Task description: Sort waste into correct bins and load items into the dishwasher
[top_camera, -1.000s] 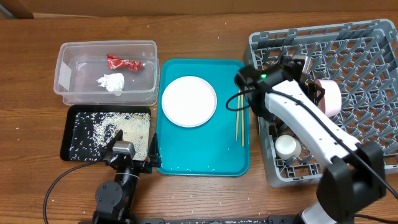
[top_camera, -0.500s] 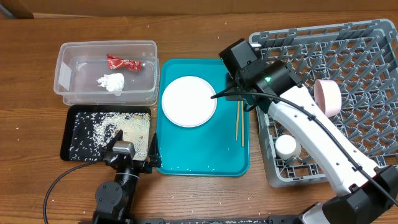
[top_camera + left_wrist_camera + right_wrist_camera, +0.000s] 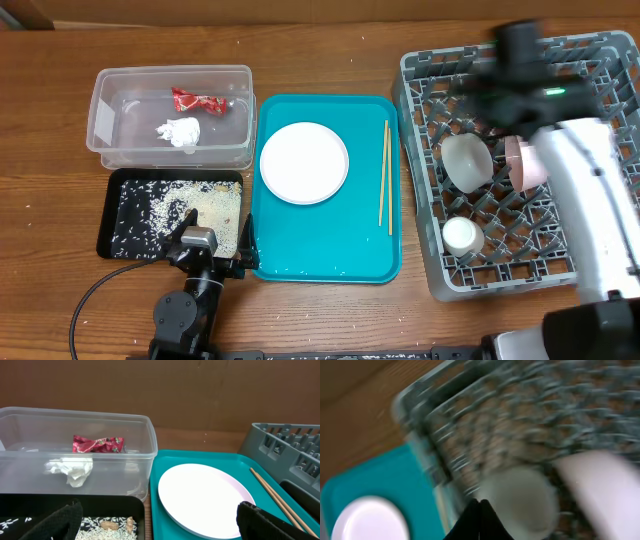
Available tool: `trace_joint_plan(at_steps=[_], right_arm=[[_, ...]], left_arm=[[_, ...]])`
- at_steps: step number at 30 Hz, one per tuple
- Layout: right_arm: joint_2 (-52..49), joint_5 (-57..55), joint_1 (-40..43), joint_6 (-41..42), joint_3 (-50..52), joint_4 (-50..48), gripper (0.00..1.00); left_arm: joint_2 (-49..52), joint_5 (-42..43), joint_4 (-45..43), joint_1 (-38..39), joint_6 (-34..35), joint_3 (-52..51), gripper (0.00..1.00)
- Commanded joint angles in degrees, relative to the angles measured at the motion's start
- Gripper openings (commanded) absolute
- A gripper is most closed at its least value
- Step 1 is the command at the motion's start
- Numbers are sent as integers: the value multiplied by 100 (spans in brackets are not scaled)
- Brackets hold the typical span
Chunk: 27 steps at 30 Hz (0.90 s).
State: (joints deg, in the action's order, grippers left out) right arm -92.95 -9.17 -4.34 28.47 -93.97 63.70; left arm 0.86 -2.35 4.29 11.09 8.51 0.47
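Right wrist view is blurry, but the right gripper point(image 3: 479, 510) has its two tips pressed together with nothing between them, up over the dish rack point(image 3: 590, 90) at the right edge of the table. In the rack a pale bowl point(image 3: 467, 162) and a pink bowl point(image 3: 528, 162) sit side by side, and a small cup point(image 3: 461, 236) sits near its front left corner. The left gripper point(image 3: 159, 510), at the front edge of the table, is spread wide and holds nothing. The red wrapper point(image 3: 197, 100) and tissue point(image 3: 180, 132) lie in the clear tub point(image 3: 105, 120) at the back left. The rice point(image 3: 190, 210) lies in the black tray point(image 3: 120, 235) just in front of the tub, so the waste looks sorted. The plate point(image 3: 304, 163) and chopsticks point(image 3: 385, 178) lie on the teal tray point(image 3: 330, 250) in the middle, so I think they are what is left to load.
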Motion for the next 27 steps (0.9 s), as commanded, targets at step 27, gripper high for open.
trace_joint_plan(at_steps=[27], right_arm=[[872,2057,850,-1224,994,-127,4]], left_arm=[[-50,-63,-17,-59,-105,-20,100]])
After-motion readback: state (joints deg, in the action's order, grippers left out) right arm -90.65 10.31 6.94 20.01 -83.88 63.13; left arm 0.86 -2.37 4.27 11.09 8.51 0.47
